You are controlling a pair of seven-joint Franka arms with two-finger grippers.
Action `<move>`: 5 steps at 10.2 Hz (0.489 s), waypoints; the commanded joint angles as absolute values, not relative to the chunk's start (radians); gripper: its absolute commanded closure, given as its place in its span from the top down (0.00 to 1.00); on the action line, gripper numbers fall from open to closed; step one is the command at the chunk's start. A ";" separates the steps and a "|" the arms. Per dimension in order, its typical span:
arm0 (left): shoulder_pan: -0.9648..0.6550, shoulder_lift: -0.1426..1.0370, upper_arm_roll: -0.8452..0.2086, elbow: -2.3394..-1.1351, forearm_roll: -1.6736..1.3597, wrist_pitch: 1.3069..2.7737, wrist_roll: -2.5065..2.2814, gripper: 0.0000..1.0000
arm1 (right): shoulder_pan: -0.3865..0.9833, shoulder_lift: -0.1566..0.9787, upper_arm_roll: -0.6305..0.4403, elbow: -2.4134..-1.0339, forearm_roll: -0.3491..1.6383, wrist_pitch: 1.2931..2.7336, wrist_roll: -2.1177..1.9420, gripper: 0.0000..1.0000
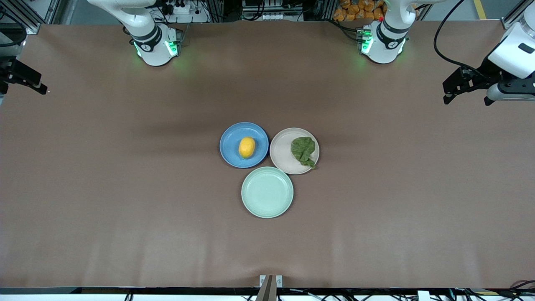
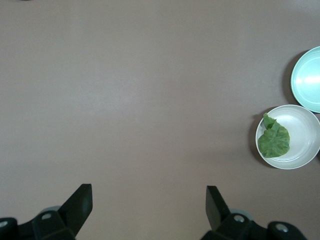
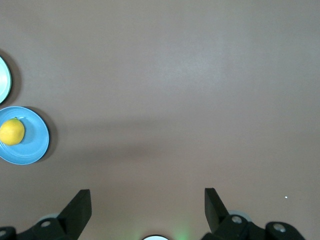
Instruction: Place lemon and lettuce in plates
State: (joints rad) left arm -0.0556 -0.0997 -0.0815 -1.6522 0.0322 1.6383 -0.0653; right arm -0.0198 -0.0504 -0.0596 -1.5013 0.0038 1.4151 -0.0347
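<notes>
The lemon (image 1: pixel 246 147) lies in the blue plate (image 1: pixel 230 144) at mid-table. The lettuce (image 1: pixel 303 151) lies in the beige-pink plate (image 1: pixel 282 152) beside it, toward the left arm's end, its tail over the rim. My left gripper (image 1: pixel 466 99) is open and empty, raised over the left arm's end of the table, well away from the plates. My right gripper (image 1: pixel 25 83) is open and empty over the right arm's end. The left wrist view shows the open left gripper (image 2: pixel 149 200), the lettuce (image 2: pixel 274 140) and its plate (image 2: pixel 302 135). The right wrist view shows the open right gripper (image 3: pixel 147 202), the lemon (image 3: pixel 11 132) and the blue plate (image 3: pixel 35 145).
A pale mint green plate (image 1: pixel 267 192) holds nothing and sits nearer the front camera, touching the other two plates; it also shows in the left wrist view (image 2: pixel 310 77). The brown table (image 1: pixel 125 188) spreads wide around the plates.
</notes>
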 commanded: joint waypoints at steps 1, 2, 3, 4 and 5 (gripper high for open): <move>-0.049 -0.103 -0.086 -1.644 0.043 1.637 -0.048 1.00 | -0.038 -0.038 -0.052 -1.471 0.025 1.401 -0.041 1.00; -0.048 -0.103 -0.086 -1.643 0.038 1.637 -0.048 1.00 | -0.037 -0.038 -0.052 -1.471 0.025 1.401 -0.041 1.00; -0.048 -0.103 -0.080 -1.644 0.037 1.635 -0.052 1.00 | -0.038 -0.040 -0.052 -1.471 0.025 1.396 -0.043 1.00; -0.049 -0.103 -0.075 -1.644 0.037 1.623 -0.054 1.00 | -0.038 -0.041 -0.052 -1.471 0.023 1.396 -0.043 1.00; -0.046 -0.103 -0.074 -1.643 0.034 1.596 -0.055 1.00 | -0.038 -0.043 -0.052 -1.471 0.023 1.396 -0.043 1.00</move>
